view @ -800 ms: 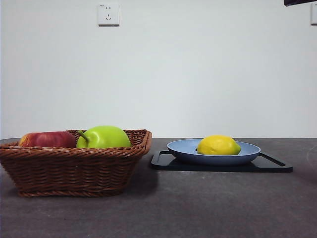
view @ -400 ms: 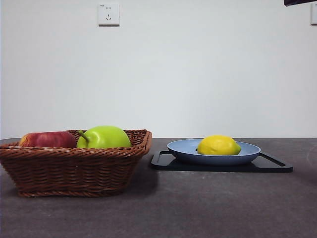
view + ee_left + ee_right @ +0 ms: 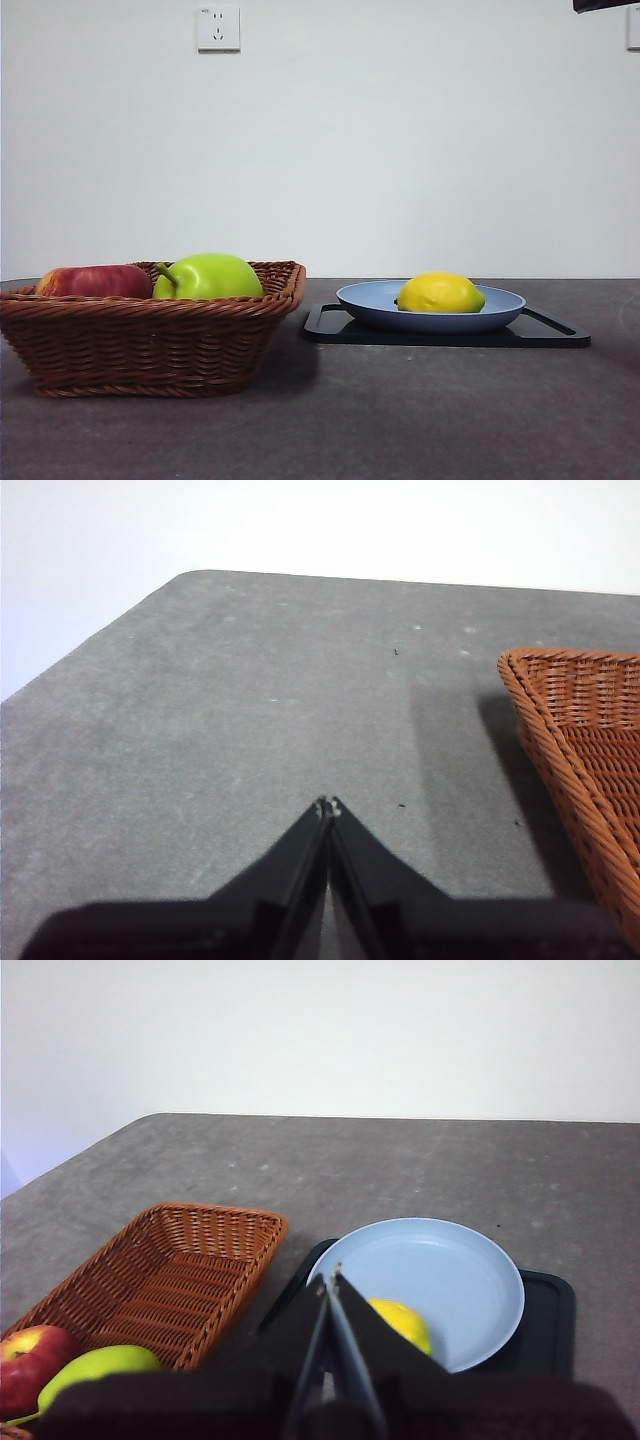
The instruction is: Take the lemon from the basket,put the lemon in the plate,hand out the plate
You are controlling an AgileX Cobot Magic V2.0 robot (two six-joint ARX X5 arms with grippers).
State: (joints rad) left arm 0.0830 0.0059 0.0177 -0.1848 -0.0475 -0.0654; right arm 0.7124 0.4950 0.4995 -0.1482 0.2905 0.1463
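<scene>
Grey tabletop carries the basket (image 3: 150,325) beside the plate (image 3: 365,297), where the lemon (image 3: 441,293) rests ready for handover; the left gripper (image 3: 327,805) and right gripper (image 3: 332,1278) hover closed, empty.

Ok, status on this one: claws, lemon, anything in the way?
Left claw shut, empty, beside the basket. Right claw shut, empty, above the plate. Lemon in plate, plate on black tray. Nothing blocking.

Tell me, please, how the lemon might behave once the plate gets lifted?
The lemon is a smooth oval lying loose, so it will likely roll if the plate tilts. The plate's rim looks low, so it may barely stop it. It sits off-centre, so the load may feel uneven.
</scene>
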